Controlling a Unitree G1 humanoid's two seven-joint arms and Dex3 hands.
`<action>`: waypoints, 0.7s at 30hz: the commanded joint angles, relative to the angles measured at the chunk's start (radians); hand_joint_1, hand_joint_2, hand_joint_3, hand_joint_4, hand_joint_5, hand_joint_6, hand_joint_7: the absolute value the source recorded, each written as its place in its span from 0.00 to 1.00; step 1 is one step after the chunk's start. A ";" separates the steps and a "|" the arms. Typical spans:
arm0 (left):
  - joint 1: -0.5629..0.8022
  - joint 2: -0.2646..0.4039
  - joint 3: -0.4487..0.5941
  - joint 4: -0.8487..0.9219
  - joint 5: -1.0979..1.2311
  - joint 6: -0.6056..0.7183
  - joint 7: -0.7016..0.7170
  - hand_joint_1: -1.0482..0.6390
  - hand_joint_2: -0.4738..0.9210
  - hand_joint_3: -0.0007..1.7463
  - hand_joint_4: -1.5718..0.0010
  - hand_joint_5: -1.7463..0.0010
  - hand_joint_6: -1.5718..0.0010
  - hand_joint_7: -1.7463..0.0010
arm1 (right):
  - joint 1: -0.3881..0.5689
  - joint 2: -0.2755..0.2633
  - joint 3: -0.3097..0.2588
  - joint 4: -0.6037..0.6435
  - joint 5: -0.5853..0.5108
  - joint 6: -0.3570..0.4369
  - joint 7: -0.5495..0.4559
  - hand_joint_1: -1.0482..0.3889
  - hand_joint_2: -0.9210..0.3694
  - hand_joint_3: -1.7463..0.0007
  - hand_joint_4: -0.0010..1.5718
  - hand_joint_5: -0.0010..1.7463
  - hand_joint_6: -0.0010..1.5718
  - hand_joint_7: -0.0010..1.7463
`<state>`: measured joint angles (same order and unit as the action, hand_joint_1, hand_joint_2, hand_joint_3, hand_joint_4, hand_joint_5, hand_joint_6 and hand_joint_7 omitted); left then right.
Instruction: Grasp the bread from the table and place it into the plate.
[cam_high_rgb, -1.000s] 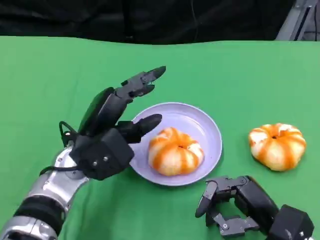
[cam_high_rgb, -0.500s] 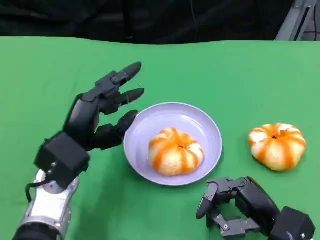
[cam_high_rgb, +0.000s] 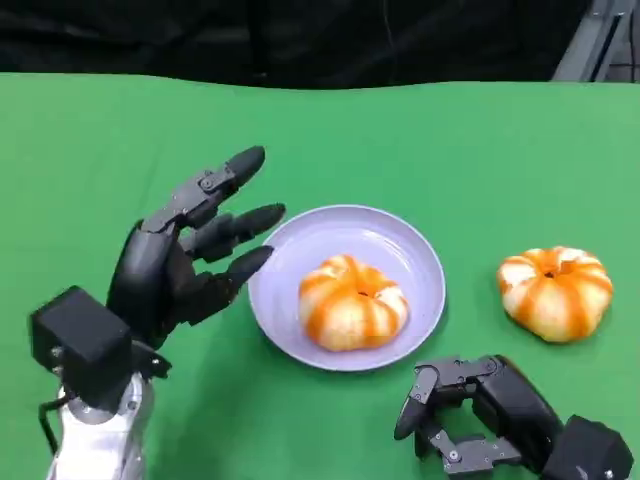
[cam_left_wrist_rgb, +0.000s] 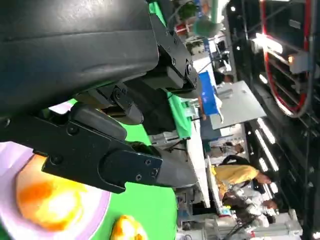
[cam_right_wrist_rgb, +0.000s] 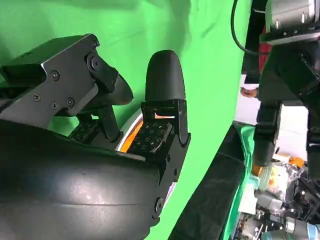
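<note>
Landmark: plate (cam_high_rgb: 420, 245), round, shallow, smooth lavender, glossy rim, on the green cloth-covered table (cam_high_rgb: 450, 150).

In the plate: one bread (cam_high_rgb: 352, 302), a domed round bun with a lobed, pumpkin-like shape, pale crust streaked orange, small dimple at its centre. It sits near the plate's centre. The left wrist view shows the same bun as a soft orange blur on the lavender surface.

Second bread (cam_high_rgb: 555, 291), same shape and colouring, lies on the bare cloth to the right of the plate, well apart from its rim.

Left hand (cam_high_rgb: 185, 255): matte black, segmented fingers spread wide and raised, holding nothing; it sits just left of the plate, fingertips near the rim but apart from it. Silver forearm below it.

Right hand (cam_high_rgb: 470, 410): black, hard-shelled, on the near side of the plate, low over the cloth. Fingers curled inward with nothing in them, apparently; the right wrist view is too close to confirm.

Table cloth: even, matte green, no visible creases near the plate.
</note>
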<state>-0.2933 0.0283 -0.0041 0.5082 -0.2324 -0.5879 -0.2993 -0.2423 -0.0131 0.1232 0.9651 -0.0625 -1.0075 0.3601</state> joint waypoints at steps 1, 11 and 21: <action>0.051 -0.006 0.036 -0.064 -0.093 0.077 -0.065 0.24 1.00 0.03 0.48 0.99 0.66 0.99 | -0.001 -0.013 -0.008 0.001 0.014 -0.007 0.007 0.82 0.31 0.34 0.65 0.77 0.63 0.61; 0.107 0.000 0.082 -0.080 -0.076 0.098 -0.081 0.23 1.00 0.09 0.47 0.99 0.63 0.99 | -0.002 -0.018 -0.009 -0.002 0.015 -0.004 0.011 0.82 0.31 0.35 0.65 0.78 0.63 0.61; 0.174 0.004 0.114 -0.090 -0.103 0.094 -0.150 0.22 1.00 0.10 0.46 1.00 0.62 0.99 | -0.004 -0.018 -0.010 0.004 0.019 -0.010 0.015 0.82 0.31 0.36 0.64 0.79 0.62 0.62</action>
<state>-0.1408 0.0152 0.0916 0.4298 -0.3253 -0.4864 -0.4330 -0.2424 -0.0160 0.1227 0.9657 -0.0557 -1.0074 0.3717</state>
